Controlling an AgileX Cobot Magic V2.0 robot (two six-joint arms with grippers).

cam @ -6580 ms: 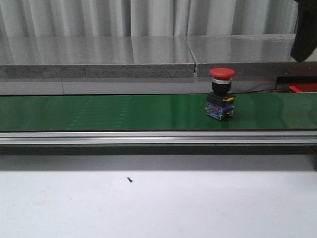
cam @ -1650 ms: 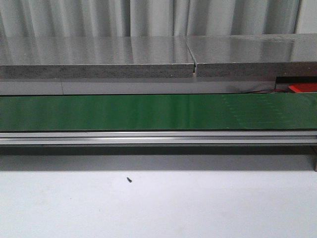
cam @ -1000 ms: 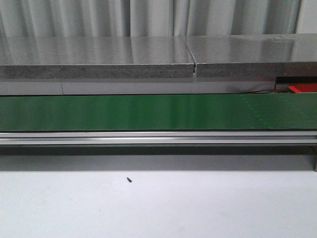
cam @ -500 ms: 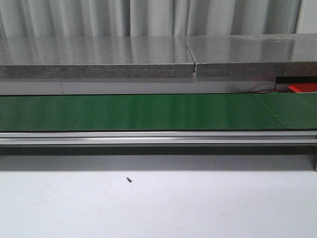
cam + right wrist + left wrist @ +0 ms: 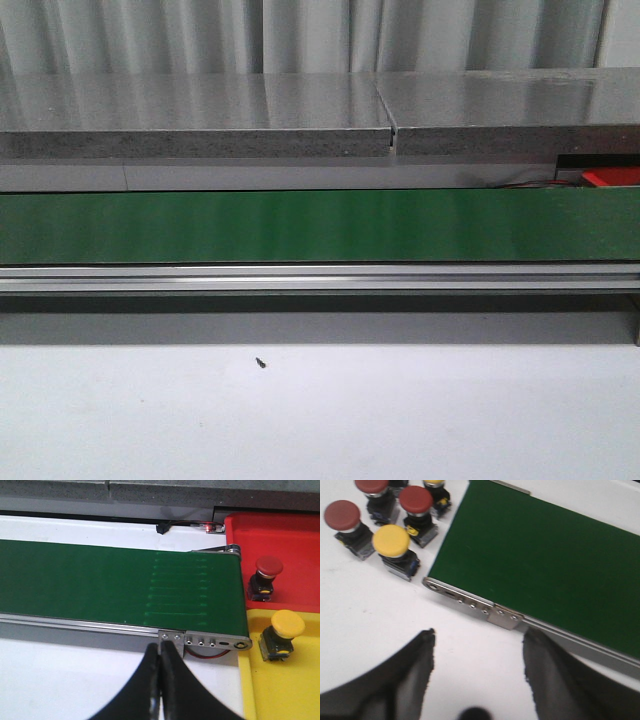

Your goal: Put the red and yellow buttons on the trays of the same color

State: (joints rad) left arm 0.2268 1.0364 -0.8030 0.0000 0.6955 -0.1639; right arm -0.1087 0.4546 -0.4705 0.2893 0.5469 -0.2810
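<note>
1. Conveyor belt (image 5: pixel 300 226): green, bare along the whole stretch seen in the front view, running across the white table (image 5: pixel 320 420).
2. Left gripper (image 5: pixel 477 662): jaws spread wide, holding nothing, poised over the table just beside the belt's end.
3. Unsorted buttons, near that belt end on the table: one yellow button (image 5: pixel 392 541) closest, red buttons (image 5: pixel 416 501) around it, standing upright.
4. Right gripper (image 5: pixel 160 680): fingers pressed together, nothing between them, over the belt's near rail.
5. Red tray (image 5: pixel 295 535): beyond the belt's other end, holding one sorted red button (image 5: pixel 267 570).
6. Yellow tray (image 5: pixel 280 690): adjoining the red tray, holding one sorted yellow button (image 5: pixel 286 627).
</note>
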